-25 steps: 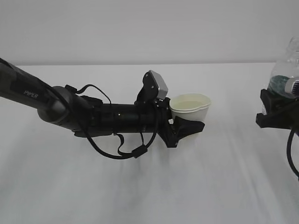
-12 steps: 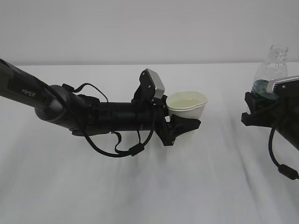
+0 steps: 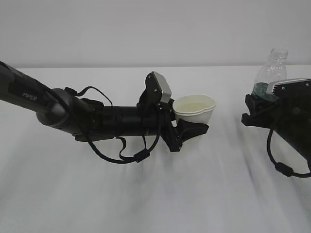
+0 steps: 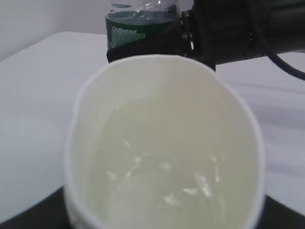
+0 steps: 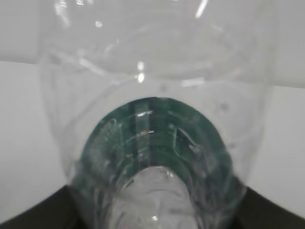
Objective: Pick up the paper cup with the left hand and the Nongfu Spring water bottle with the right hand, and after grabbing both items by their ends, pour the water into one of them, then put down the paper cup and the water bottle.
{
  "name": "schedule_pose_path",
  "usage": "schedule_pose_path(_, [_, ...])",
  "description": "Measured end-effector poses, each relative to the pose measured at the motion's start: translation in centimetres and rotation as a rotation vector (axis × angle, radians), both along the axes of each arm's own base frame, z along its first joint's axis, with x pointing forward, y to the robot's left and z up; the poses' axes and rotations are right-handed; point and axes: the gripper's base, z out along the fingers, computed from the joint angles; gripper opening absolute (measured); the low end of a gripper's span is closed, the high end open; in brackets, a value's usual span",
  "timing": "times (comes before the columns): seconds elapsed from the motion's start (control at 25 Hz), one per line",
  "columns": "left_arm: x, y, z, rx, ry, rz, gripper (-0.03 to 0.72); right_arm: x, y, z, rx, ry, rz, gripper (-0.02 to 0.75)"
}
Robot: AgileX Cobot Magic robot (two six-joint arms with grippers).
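Cup (image 3: 195,108) sits clamped in left pincer (image 3: 190,131) (upright).

Black left arm (image 3: 73,114) lettered "PIPER", looped cables (image 3: 121,153), grey-topped wrist module (image 3: 159,87).

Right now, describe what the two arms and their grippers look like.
The left arm is black and tubular, with white "PIPER" lettering, looped black cables and a grey-topped wrist module. Its left gripper has black angular fingers. The right gripper is black too, under a grey-topped module, with a dangling black cable.
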Motion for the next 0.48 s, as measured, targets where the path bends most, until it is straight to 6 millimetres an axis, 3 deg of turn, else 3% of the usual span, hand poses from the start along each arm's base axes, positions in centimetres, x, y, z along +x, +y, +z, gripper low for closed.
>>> schedule_pose_path(0.48, [0.0, 0.0, 0.0, 0.000, 0.000, 0.000, 0.407, 1.8, 0.2, -2.2, 0.056, 0.029, 0.002, 0.375])
